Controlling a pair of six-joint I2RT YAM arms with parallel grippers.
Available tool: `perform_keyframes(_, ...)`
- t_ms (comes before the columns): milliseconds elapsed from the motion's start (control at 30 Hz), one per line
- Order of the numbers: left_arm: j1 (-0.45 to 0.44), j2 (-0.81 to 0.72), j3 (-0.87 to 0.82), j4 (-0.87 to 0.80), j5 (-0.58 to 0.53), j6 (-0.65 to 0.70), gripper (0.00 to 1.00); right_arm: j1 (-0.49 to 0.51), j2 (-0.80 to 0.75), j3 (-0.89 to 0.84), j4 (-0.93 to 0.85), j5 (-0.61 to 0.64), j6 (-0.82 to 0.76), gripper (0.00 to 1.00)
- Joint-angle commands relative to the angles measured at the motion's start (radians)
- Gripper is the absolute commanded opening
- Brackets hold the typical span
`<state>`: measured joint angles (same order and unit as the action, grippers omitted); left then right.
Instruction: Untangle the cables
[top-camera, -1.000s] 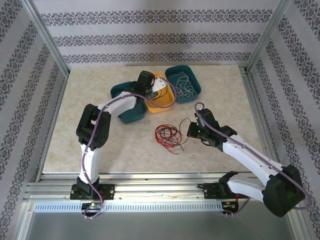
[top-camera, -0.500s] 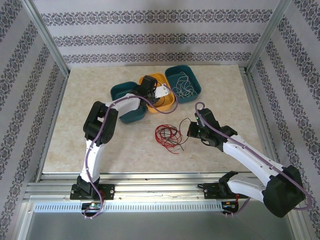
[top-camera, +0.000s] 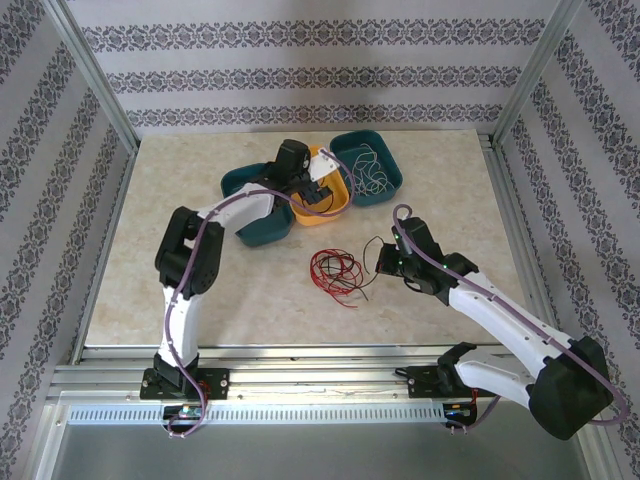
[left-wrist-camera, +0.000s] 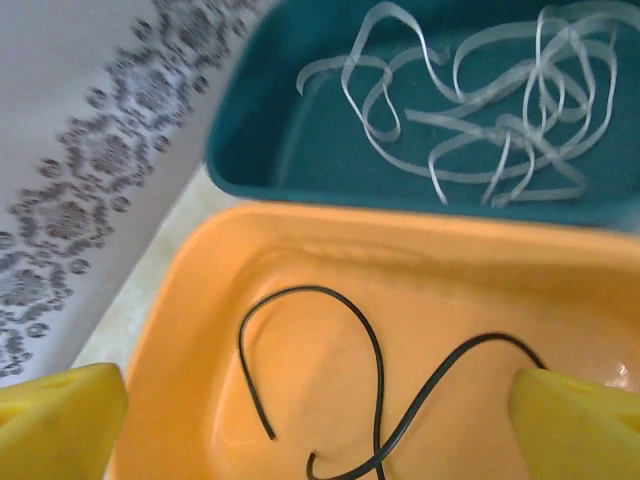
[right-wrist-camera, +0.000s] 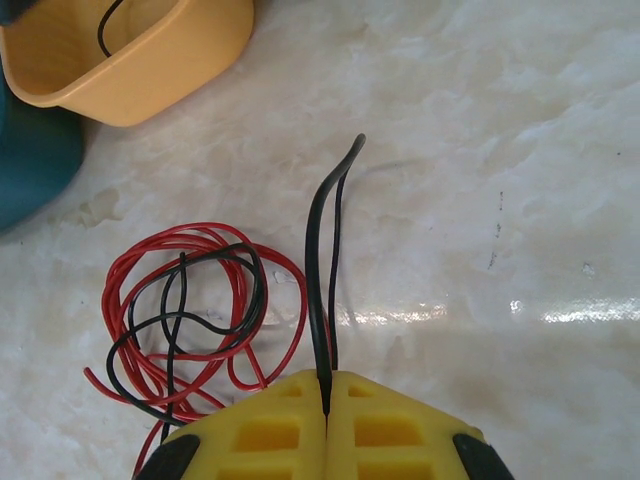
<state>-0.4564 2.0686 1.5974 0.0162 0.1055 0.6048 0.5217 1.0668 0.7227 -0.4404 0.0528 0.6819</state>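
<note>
A black cable (left-wrist-camera: 375, 350) lies loose in the orange tray (left-wrist-camera: 400, 225), curled on its floor. My left gripper (left-wrist-camera: 320, 425) hangs open just above it, its yellow fingers (left-wrist-camera: 60, 420) wide apart and touching nothing. White cables (left-wrist-camera: 480, 110) lie in the teal tray (left-wrist-camera: 260, 130) behind. On the table, a red cable (right-wrist-camera: 130, 270) sits coiled with a thin black cable (right-wrist-camera: 255, 290) looped through it. My right gripper (right-wrist-camera: 327, 385) is shut on another black cable (right-wrist-camera: 318, 250), which rises from the pads in a narrow fold. In the top view, my right gripper (top-camera: 383, 262) sits just right of the red coil (top-camera: 335, 270).
Three trays stand together at the back: a dark teal one (top-camera: 262, 228) on the left, the orange one (top-camera: 338, 205) in the middle, a teal one (top-camera: 395, 175) on the right. The left arm reaches over the left tray. Marble tabletop (top-camera: 218, 291) lies bare to the left.
My left gripper has opened over the orange tray and let the black cable drop into it. My right gripper stays shut on its black cable and has barely shifted.
</note>
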Motion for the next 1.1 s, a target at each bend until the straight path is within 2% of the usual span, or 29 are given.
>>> perform_keyframes(0,-0.001,-0.135,-0.05,0.101,0.034,-0.122,0.99,0.012,-0.028,0.046,-0.02,0.03,-0.01,0.0)
perform_keyframes(200,0.001,-0.283,-0.146,0.099,-0.033,-0.351,0.99,0.021,-0.055,0.112,-0.038,0.024,-0.029,0.0)
perform_keyframes(467,0.007,-0.496,-0.407,0.132,0.074,-0.704,0.99,0.045,-0.08,0.232,-0.104,0.034,-0.079,0.0)
perform_keyframes(600,-0.013,-0.598,-0.566,0.193,0.07,-0.789,0.99,0.071,-0.08,0.298,-0.128,0.038,-0.114,0.0)
perform_keyframes(700,-0.043,-0.685,-0.713,0.311,0.095,-0.788,1.0,0.092,-0.077,0.344,-0.141,0.044,-0.143,0.0)
perform_keyframes(833,-0.1,-0.783,-0.904,0.526,0.22,-0.661,1.0,0.11,-0.065,0.401,-0.148,0.044,-0.176,0.01)
perform_keyframes(967,-0.145,-0.819,-1.004,0.591,0.29,-0.588,1.0,0.123,-0.043,0.47,-0.168,0.043,-0.208,0.01)
perform_keyframes(1067,-0.171,-0.805,-1.043,0.61,0.276,-0.573,1.0,0.135,-0.035,0.523,-0.177,0.044,-0.234,0.01)
